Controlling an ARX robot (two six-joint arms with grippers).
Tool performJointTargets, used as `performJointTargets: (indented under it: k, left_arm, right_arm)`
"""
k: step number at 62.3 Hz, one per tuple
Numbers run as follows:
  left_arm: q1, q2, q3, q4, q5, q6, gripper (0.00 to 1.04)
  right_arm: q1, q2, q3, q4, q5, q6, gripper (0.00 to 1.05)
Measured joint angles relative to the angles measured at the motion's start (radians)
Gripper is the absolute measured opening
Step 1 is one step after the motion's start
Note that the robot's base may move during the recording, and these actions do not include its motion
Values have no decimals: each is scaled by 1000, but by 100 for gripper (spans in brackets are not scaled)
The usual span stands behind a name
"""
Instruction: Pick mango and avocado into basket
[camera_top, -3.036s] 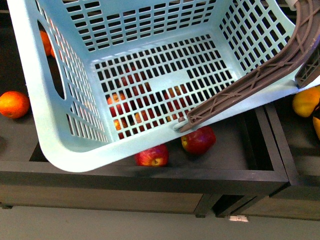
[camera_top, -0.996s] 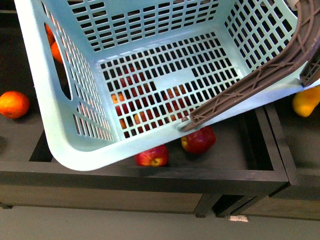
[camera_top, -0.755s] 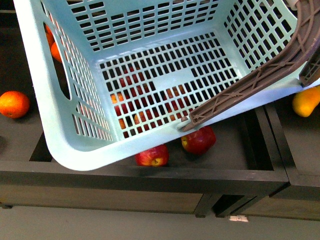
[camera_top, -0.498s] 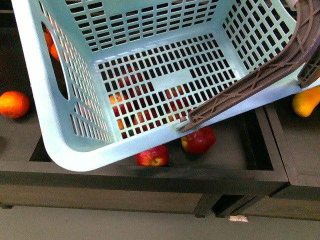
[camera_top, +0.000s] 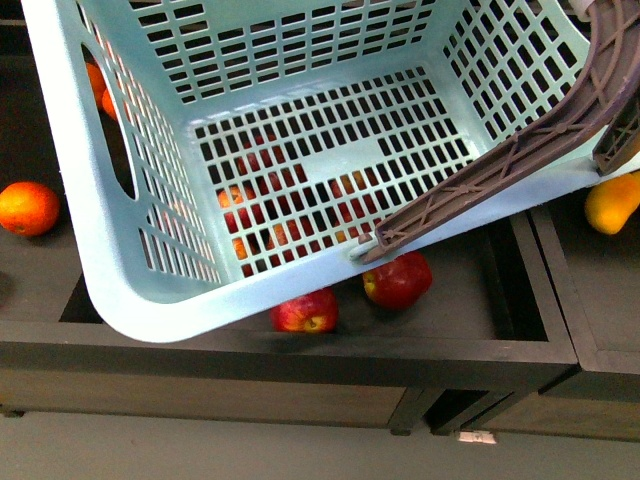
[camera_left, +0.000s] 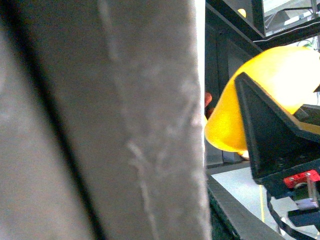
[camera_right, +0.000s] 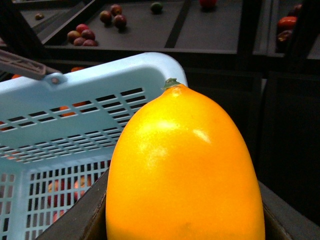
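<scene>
The light teal basket (camera_top: 130, 300) fills the front view, tilted, with nothing on its lattice floor. Its brown handle (camera_top: 500, 165) crosses the right corner. A blurred grey-brown bar (camera_left: 100, 120) blocks most of the left wrist view; my left gripper is shut on the basket and its jaws do not show. The smooth yellow-orange mango (camera_right: 185, 165) stands stem-up in my right gripper (camera_right: 185, 225), which is shut on it just beside the basket's rim (camera_right: 125, 70). Another mango (camera_top: 612, 200) peeks out past the basket's right corner. The avocado is out of view.
Red apples (camera_top: 305, 312) (camera_top: 397, 280) lie in a dark wooden bin (camera_top: 300, 352) under the basket. An orange (camera_top: 28, 208) sits at the left. Dark display shelves with small fruits (camera_right: 82, 36) stand behind the basket in the right wrist view.
The basket has swayed slightly sideways and back. The other mango at the right edge has stayed almost in place. An orange scrap at the far right edge three seconds ago no longer shows.
</scene>
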Motion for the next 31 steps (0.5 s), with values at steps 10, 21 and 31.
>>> performJointTargets:
  k: [10,21,31]
  left_arm:
    - [0,0,0,0,0,0,30]
    - [0,0,0,0,0,0,30]
    - [0,0,0,0,0,1,30]
  right_arm:
    - [42,24,8,-2,22,-8,54]
    - [66,26,3,-6,25,-26,62]
    - [73,20,-12,-8,28,-27,84]
